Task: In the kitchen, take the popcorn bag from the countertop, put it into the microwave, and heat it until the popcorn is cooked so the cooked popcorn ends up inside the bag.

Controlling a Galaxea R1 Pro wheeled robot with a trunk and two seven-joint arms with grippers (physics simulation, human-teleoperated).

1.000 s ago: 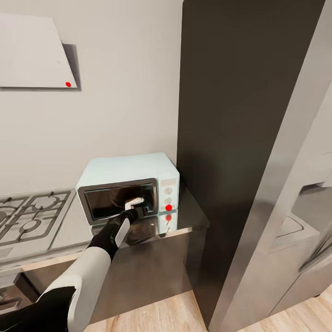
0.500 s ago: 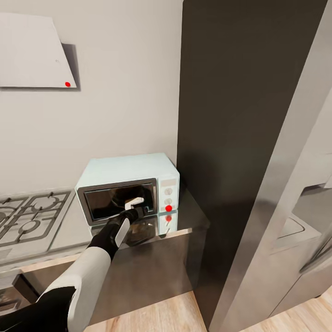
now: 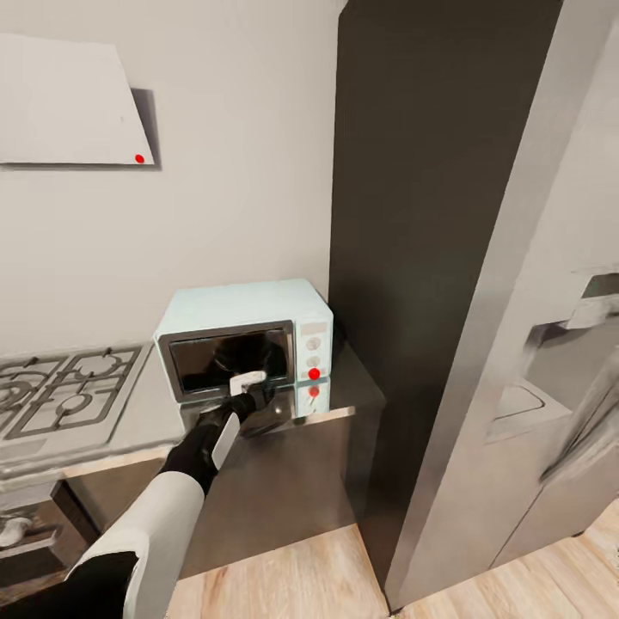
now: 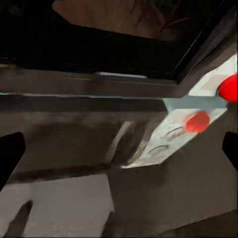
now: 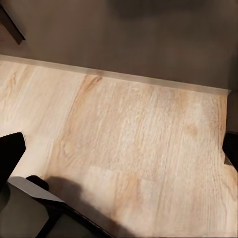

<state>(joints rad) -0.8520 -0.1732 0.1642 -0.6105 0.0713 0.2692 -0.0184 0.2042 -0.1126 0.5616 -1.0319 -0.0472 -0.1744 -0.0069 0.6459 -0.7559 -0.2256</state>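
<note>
The pale mint-blue microwave stands on the shiny grey countertop, its dark glass door looking shut. My left gripper is open at the door's lower front edge, near the control panel with its red knob. In the left wrist view the left gripper has its fingertips far apart over the worktop, empty. A brownish shape shows behind the glass; I cannot tell whether it is the popcorn bag. My right gripper hangs open over the floor.
A gas hob lies left of the microwave, with a pale hood on the wall above. A tall dark cabinet rises right beside the microwave, then a steel fridge. Light wood floor runs along the cabinet fronts.
The whole head view has shifted, so the camera moved a little back and sideways. My left gripper sits slightly lower against the microwave's front edge; the door stays shut.
</note>
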